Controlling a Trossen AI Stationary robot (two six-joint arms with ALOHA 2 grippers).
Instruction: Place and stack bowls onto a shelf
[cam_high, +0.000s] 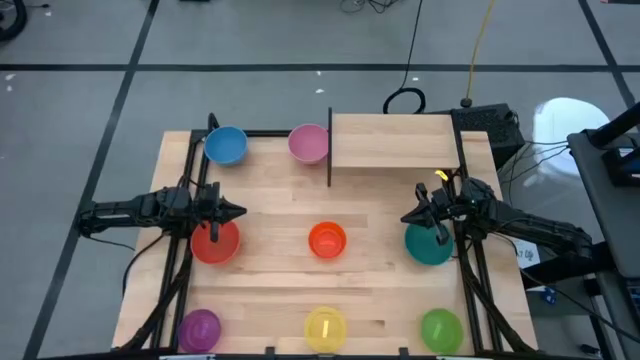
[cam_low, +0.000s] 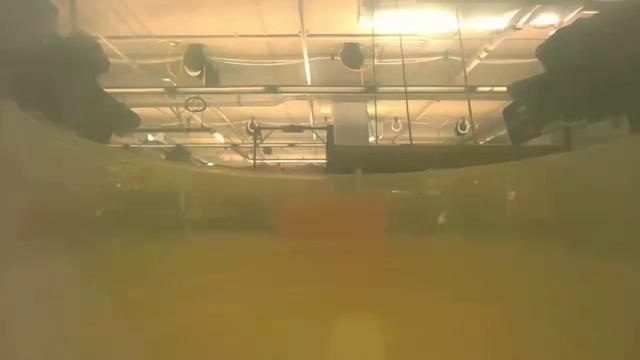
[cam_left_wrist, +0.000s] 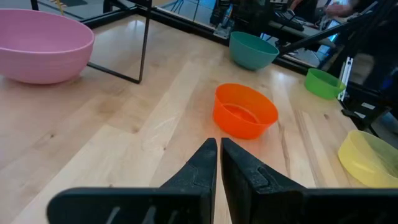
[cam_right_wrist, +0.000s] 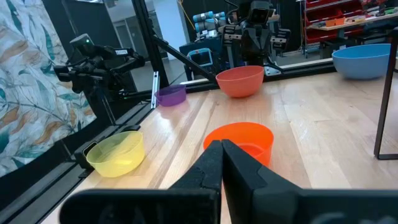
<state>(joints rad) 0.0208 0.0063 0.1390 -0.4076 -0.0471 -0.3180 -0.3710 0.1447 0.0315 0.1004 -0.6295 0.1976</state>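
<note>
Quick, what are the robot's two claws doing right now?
Left gripper: shut, holding nothing, above the red bowl.
Right gripper: shut, holding nothing, by the teal bowl.

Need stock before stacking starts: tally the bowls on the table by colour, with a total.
Blue bowl: 1
Pink bowl: 1
Red bowl: 1
Orange bowl: 1
Teal bowl: 1
Purple bowl: 1
Yellow bowl: 1
Green bowl: 1
Total: 8

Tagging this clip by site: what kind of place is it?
Probably a robotics lab or workshop. The table stands on a grey floor marked with dark tape, cables trail behind it, another robot rig and red shelving show beyond, and open ducts hang under the ceiling.
</note>
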